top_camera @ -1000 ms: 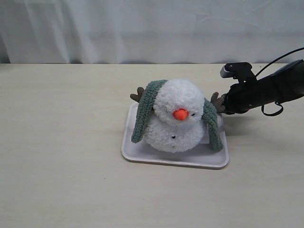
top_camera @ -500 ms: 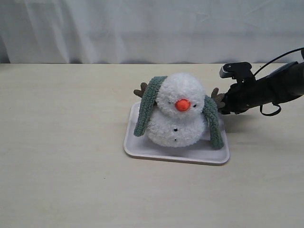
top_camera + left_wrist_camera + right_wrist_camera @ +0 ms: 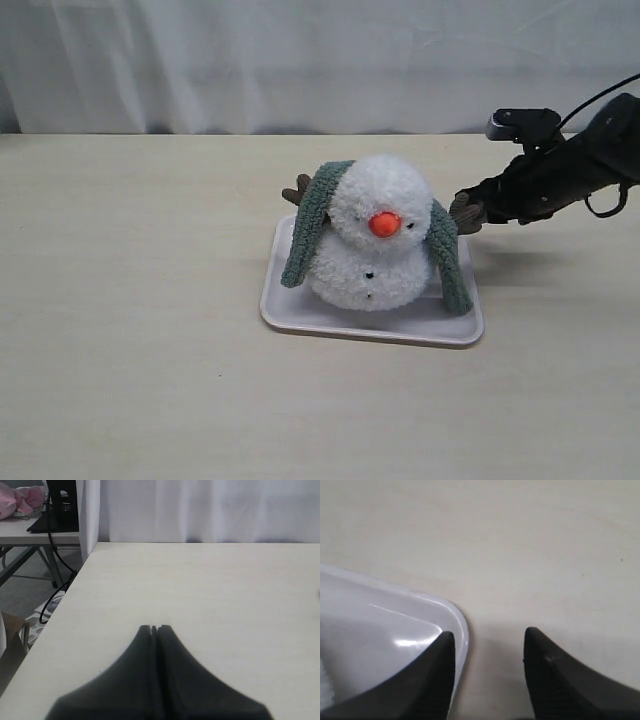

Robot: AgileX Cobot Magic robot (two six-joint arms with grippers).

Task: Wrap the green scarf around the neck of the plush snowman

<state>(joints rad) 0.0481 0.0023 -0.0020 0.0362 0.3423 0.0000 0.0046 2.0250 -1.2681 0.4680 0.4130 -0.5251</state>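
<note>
The plush snowman (image 3: 378,250) sits upright on a white tray (image 3: 370,333), orange nose facing the camera. The green scarf (image 3: 306,232) runs behind its head, and both ends hang down in front, one on each side (image 3: 447,258). My right gripper (image 3: 474,206) hovers just beside the snowman's brown branch arm (image 3: 461,213). In the right wrist view the right gripper (image 3: 488,632) is open and empty, above the tray's corner (image 3: 454,614). My left gripper (image 3: 155,628) is shut over bare table and does not show in the exterior view.
A pale wooden table (image 3: 140,300) carries the tray, with a white curtain (image 3: 300,60) behind it. In the left wrist view the table's edge (image 3: 75,580) drops to the floor, where cables and another table stand.
The snowman sits a little straighter than before. My right arm has since risen and drawn back to the right, away from the branch arm.
</note>
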